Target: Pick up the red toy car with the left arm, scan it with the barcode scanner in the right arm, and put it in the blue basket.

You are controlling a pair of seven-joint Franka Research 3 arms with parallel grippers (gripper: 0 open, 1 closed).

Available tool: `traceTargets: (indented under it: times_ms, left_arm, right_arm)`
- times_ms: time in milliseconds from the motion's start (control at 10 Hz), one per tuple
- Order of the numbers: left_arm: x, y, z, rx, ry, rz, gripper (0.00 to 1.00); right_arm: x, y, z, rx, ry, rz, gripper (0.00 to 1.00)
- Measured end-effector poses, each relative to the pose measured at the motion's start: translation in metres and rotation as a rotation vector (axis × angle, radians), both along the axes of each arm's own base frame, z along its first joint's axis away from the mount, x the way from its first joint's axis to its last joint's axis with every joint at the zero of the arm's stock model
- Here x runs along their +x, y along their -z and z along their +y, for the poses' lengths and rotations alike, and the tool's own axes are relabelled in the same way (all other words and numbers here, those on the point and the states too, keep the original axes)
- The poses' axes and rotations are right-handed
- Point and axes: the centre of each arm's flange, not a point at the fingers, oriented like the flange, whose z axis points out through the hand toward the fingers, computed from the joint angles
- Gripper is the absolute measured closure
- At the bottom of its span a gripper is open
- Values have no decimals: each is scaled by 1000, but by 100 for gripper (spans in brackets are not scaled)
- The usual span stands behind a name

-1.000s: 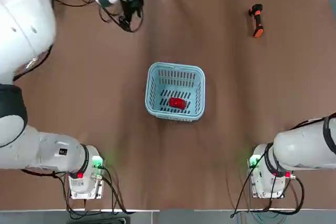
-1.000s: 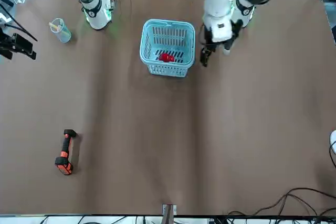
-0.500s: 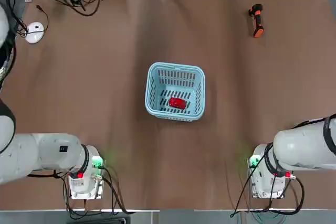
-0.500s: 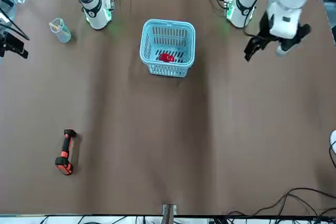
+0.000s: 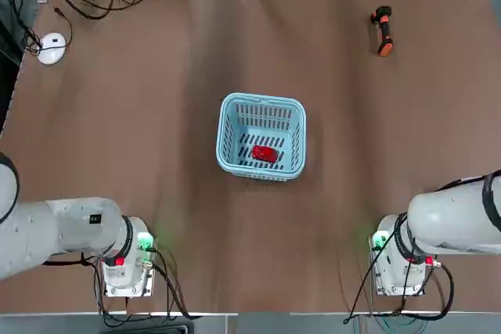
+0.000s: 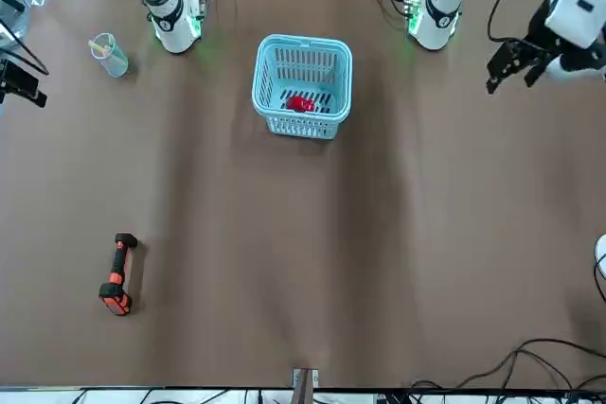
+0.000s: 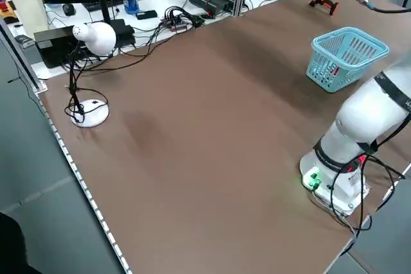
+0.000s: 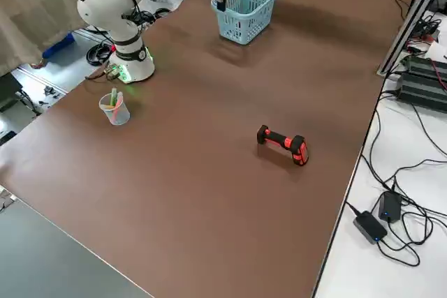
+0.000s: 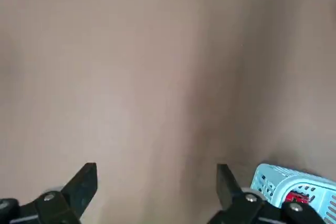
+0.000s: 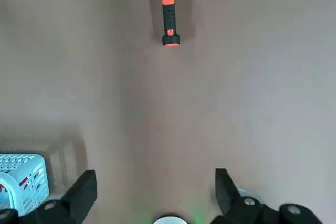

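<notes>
worktop (image 5: 156, 115): brown, wide bare areas
car (image 5: 264, 153): inside basket (image 5: 227, 134), centre
scanner (image 5: 382, 30): lies near far right edge
left tool (image 6: 511, 61): wide open, empty, raised by left edge
right tool (image 10: 152, 198): open, empty

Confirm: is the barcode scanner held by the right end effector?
No, the barcode scanner lies alone on the table, far from both arms.
</notes>
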Motion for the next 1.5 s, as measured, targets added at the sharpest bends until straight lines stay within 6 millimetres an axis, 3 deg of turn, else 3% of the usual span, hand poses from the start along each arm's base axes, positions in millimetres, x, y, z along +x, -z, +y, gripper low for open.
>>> traceTargets:
  times_ms: [200, 400, 1500]
  left_arm:
    - [26, -12, 5, 10, 75, 11, 0]
    - [50, -9, 4, 28, 150, 35, 0]
    - [57, 4, 8, 62, 194, 84, 2]
  right_arm:
    - [2, -1, 0, -1, -1, -13, 0]
    - [3, 0, 10, 0, -19, -13, 0]
    - [13, 13, 16, -2, -48, -32, 0]
